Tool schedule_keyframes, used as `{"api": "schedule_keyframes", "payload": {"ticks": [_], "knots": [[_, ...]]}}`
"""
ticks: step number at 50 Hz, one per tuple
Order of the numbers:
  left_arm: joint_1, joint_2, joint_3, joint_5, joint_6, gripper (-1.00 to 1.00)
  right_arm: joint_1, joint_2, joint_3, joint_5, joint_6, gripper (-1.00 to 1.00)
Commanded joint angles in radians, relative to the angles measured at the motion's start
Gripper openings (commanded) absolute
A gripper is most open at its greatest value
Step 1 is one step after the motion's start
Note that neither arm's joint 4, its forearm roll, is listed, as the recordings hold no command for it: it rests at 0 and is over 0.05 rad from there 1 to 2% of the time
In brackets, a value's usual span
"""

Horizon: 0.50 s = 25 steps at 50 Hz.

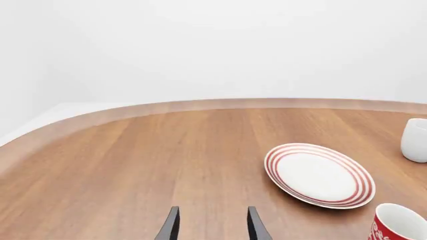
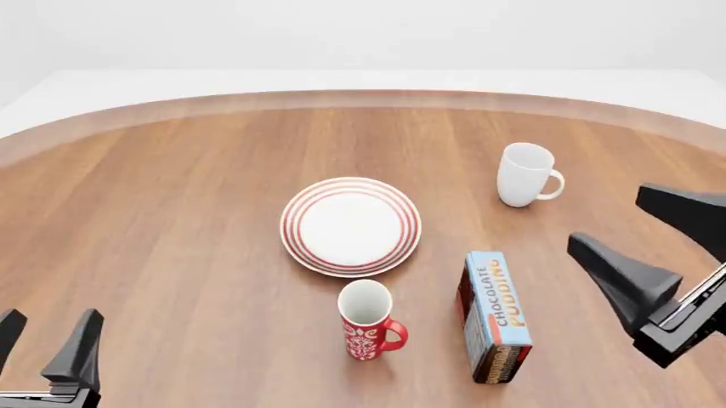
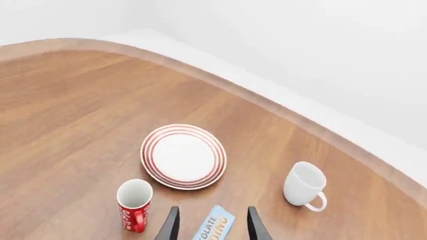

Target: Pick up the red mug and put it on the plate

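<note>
The front camera is looking forward and down over the counter from high behind both arms. The left wrist camera is sitting low, skimming toward the far edge. The right wrist camera is hanging higher, gazing down across the middle. All three are sharing the plate, the red mug and the white mug.

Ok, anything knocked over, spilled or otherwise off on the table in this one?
Nothing stands out. The red mug and the white mug both stand upright, the plate lies flat and bare, and the chocolate pudding box rests undamaged on the table. Both grippers are open and away from everything.
</note>
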Motion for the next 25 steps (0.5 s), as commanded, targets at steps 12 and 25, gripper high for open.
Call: {"api": "schedule_keyframes", "payload": {"ticks": [12, 25], "knots": [[0.0, 0.0, 0.0, 0.0, 0.0, 1.0, 0.104, 0.202, -0.133, 0.118, 0.006, 1.0], [0.0, 0.0, 0.0, 0.0, 0.0, 1.0, 0.097, 0.299, -0.148, 0.144, 0.03, 1.0]]}}
